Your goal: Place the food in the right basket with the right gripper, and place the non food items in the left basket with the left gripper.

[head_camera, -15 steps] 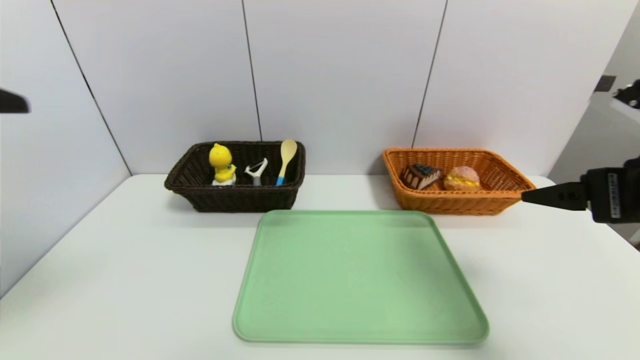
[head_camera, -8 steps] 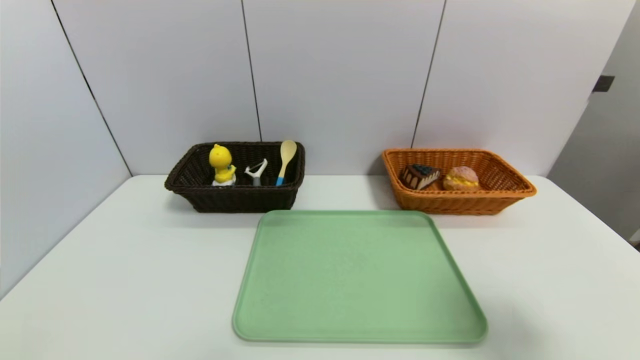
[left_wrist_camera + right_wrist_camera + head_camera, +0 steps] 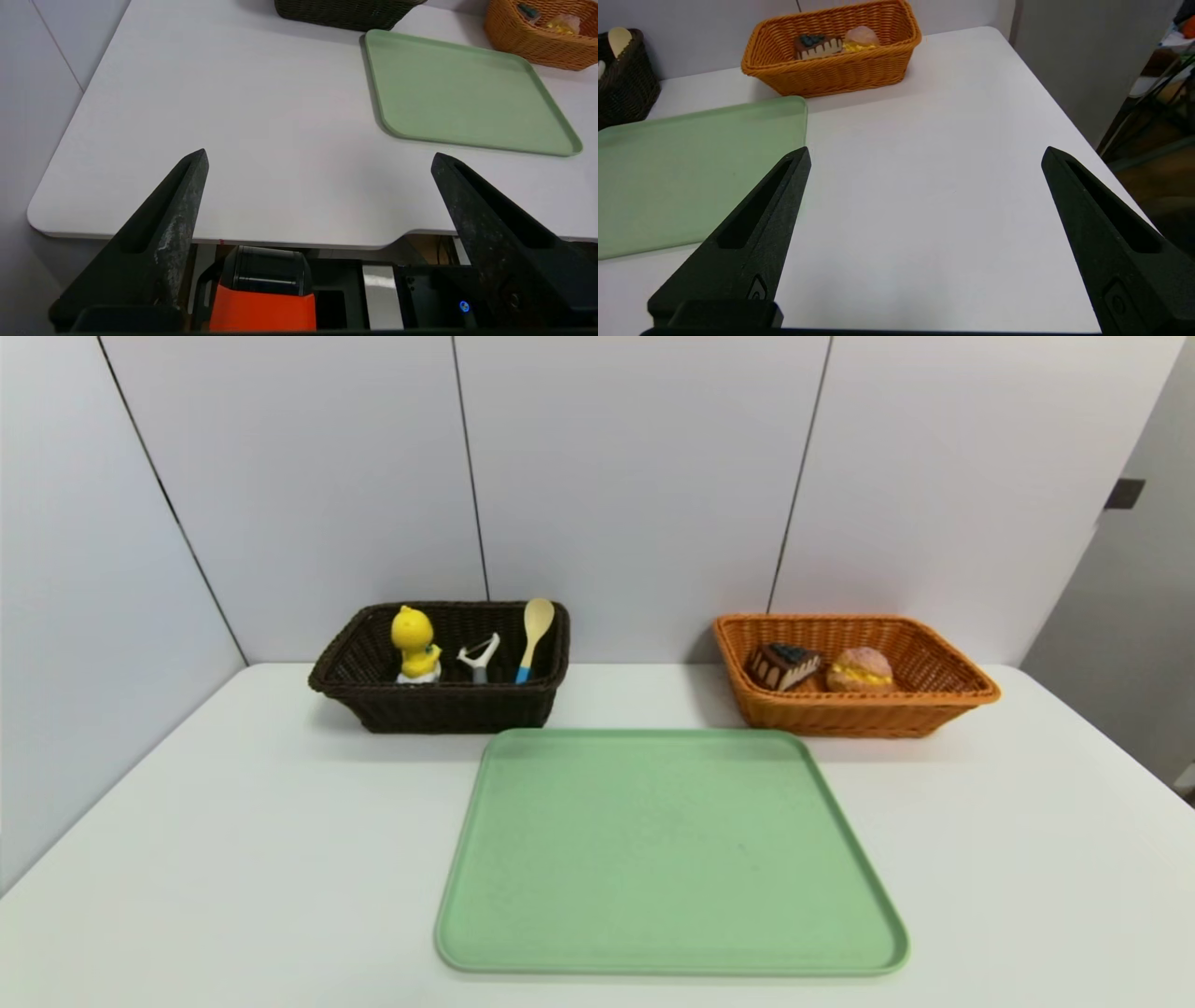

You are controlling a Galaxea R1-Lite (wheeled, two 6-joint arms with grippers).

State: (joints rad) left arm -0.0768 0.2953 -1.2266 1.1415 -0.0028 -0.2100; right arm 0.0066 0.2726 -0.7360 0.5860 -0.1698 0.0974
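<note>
Baskets stand at the back of the white table (image 3: 233, 840), seen on a clock face centred on the green tray (image 3: 667, 854), with 12 at the back wall (image 3: 635, 476). The dark brown basket (image 3: 448, 709) is at 11 o'clock, the orange basket (image 3: 850, 717) at 1 o'clock.

Inside the dark brown basket, the yellow duck toy (image 3: 414, 644) stands upright toward 9 o'clock, its white base partly hidden by the near rim. The peeler (image 3: 480, 658) lies near the middle, white head toward 12, grey handle toward 6. The spoon (image 3: 534, 633) leans toward 3, its pale yellow bowl pointing to 12 and its blue handle to 6.

Inside the orange basket, the chocolate cake slice (image 3: 786, 666) sits toward 9, blueberries on top; the cream puff (image 3: 861, 670) is just beside it at 3 o'clock.

The left gripper (image 3: 320, 151) hangs toward 8 o'clock, released, its fingers spread wide. The right gripper (image 3: 927, 148) hangs toward 4 o'clock, likewise released and wide apart.
</note>
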